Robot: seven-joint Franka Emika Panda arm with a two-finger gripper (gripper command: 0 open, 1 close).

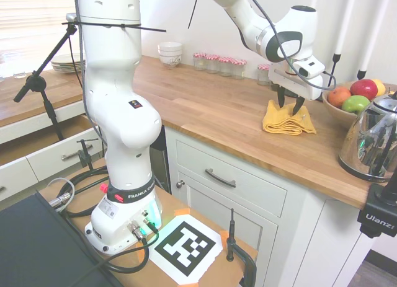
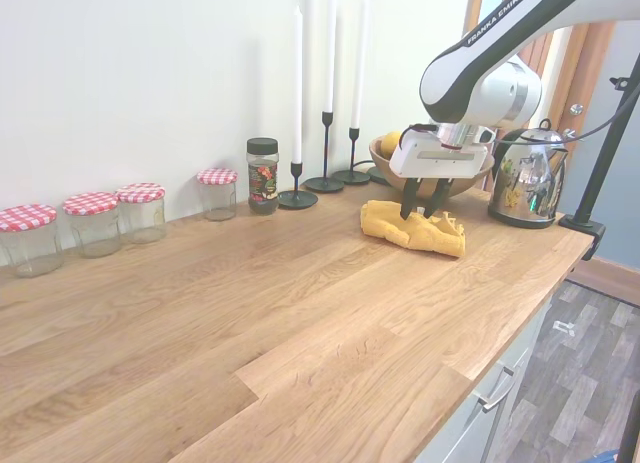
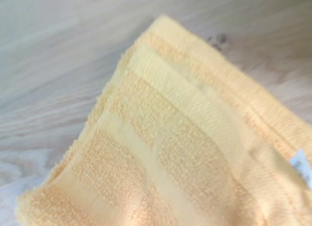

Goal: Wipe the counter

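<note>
1. The gripper (image 1: pixel 289 105) is hanging right over a folded yellow towel (image 1: pixel 287 119) with its two fingers spread apart and pointing down, gripping nothing; the tips look like they're just reaching the top of the folds
2. The towel is lying on the counter (image 1: pixel 217 113), toward the end with the fruit bowl (image 1: pixel 340 111) and the chrome kettle (image 1: pixel 372 138)
3. Biggest worry imo: the fingers are straddling a lumpy stack, so a pinch might only be catching the top layer, leaving the rest dragging or unfolding
4. Wiping toward the kettle or bowl is asking for a bump, since both are sitting near the towel
5. The jars (image 2: pixel 90 221) and candlesticks (image 2: pixel 324 143) along the wall are also standing in range of a wide sweep
</note>
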